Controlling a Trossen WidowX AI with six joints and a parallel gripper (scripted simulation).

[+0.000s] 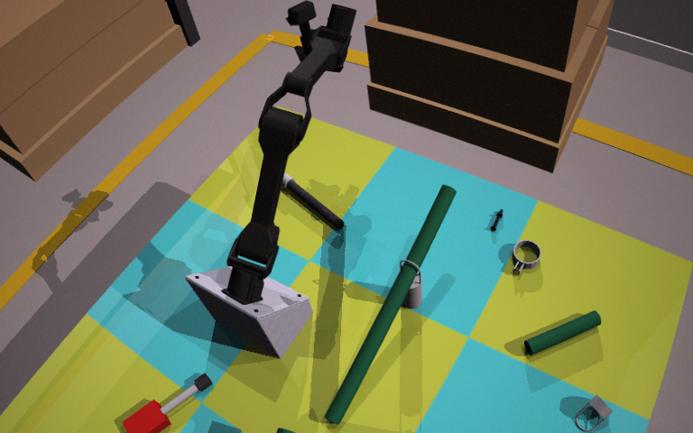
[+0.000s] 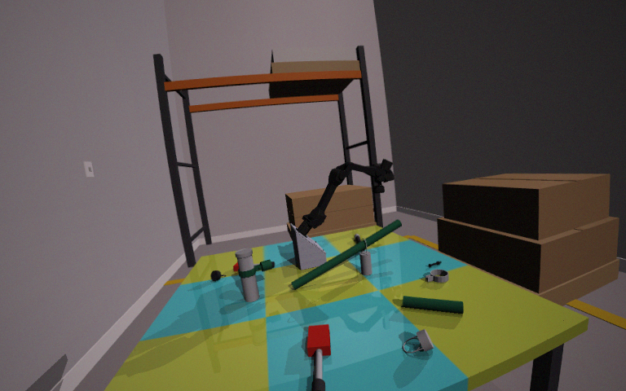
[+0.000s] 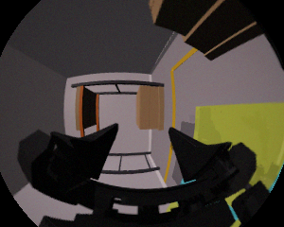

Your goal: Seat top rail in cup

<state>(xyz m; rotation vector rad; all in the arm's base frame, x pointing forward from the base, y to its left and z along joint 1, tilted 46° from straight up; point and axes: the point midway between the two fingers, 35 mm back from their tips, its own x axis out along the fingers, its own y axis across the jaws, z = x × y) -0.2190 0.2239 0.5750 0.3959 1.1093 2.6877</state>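
The gripper (image 1: 298, 32) (image 2: 382, 177) (image 3: 144, 128) is wide open, close to its full spread, and has hold of nothing. It is raised high on the black arm (image 1: 275, 177) (image 2: 326, 193), with one finger above the other, pointing toward the orange-and-black rack (image 2: 162, 125) (image 3: 118, 84).

Below the gripper and well apart from it, the long green rail (image 1: 377, 332) (image 2: 350, 252) slants through the wire loop of the cap on the short gray post (image 1: 412, 295) (image 2: 365, 262). One end of the rail is raised; the other slopes down toward the table (image 1: 629, 290) (image 2: 505, 300) (image 3: 246, 142).

Farther from the gripper, beyond that low end, the big post (image 2: 249, 287) stands upright. A green band (image 2: 247, 273) wraps it below the post cap (image 2: 244, 252), with the green end cup (image 2: 266, 265) at its side. The rail's low end is outside the cup, apart from it.

Also below the gripper, on the rail's far side from the arm base, lie a short green tube (image 1: 562, 332) (image 2: 433, 305), a gray ring clamp (image 1: 515, 257) (image 2: 445, 280) and a small bolt (image 1: 496, 220) (image 2: 434, 264).
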